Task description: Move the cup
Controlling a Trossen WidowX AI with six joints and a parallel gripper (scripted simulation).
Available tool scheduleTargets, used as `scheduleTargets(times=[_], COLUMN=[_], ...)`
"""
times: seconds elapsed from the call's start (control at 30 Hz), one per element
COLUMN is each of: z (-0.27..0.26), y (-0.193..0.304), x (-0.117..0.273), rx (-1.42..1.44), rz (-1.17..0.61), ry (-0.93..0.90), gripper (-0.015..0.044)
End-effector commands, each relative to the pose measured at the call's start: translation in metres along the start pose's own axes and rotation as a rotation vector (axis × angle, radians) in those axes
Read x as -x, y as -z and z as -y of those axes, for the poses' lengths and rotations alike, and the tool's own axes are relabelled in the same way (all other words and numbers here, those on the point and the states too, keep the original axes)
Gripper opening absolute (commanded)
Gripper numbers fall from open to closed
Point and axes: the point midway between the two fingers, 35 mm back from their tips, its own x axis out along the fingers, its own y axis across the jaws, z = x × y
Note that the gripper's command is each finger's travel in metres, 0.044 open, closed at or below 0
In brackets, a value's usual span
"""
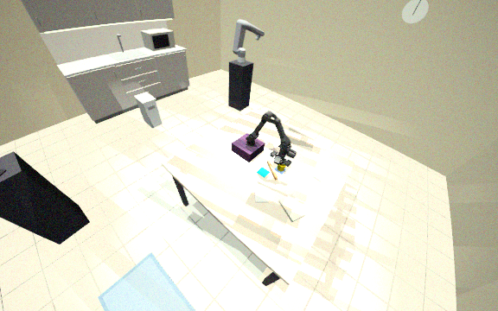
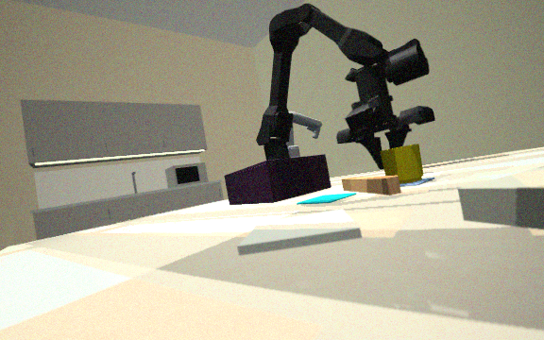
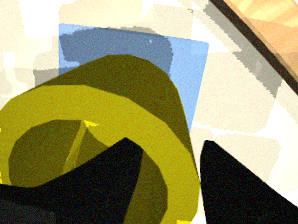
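- Currently the yellow, round-walled cup (image 1: 281, 168) (image 2: 404, 163) (image 3: 150, 85) stands upright on the light blue square pad (image 1: 277, 171) (image 2: 418, 181) (image 3: 194, 67). Wrist view shows part of that pad exposed past the cup.
- Your black parallel-jaw gripper (image 1: 281, 161) (image 2: 389, 156) (image 3: 173, 144) is low at the cup, pointing down. Partly open, no grip on it: one finger reaches over the rim into the mouth, the other is outside, the cup's wall between them.
- In the wrist view you have a gap between the inner finger and the wall; the outer finger is right by the rim. Contact there: cannot tell.
- Marbles: hidden from you in these views.
- Beside the cup, a long tan wooden bar (image 1: 271, 170) (image 2: 371, 184) (image 3: 280, 25) lies on the pale table (image 1: 232, 194) (image 2: 111, 302), apart from the cup.
- Across the bar from the cup, your other pad, the flat cyan square (image 1: 263, 173) (image 2: 327, 198), shows its bare top.
- Farther from the cup than the bar, the dark purple box-shaped base (image 1: 240, 151) (image 2: 300, 179) carries your black jointed arm (image 1: 279, 126) (image 2: 280, 77), which arches over toward the cup.
- Nearer the exterior camera than the cup, a thin grey slab (image 2: 300, 240) lies flat.
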Motion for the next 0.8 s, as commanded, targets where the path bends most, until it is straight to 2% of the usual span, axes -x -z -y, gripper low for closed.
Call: scheduleTargets(times=[0.0, 0.5, 0.77], z=[0.000, 0.000, -0.001], y=[0.000, 0.000, 0.000], x=[0.000, 0.000, 0.023], rx=[0.000, 0.000, 0.000], rz=[0.000, 0.000, -0.001], ry=[0.000, 0.000, 0.003], gripper=[0.0100, 0.0000, 0.0000])
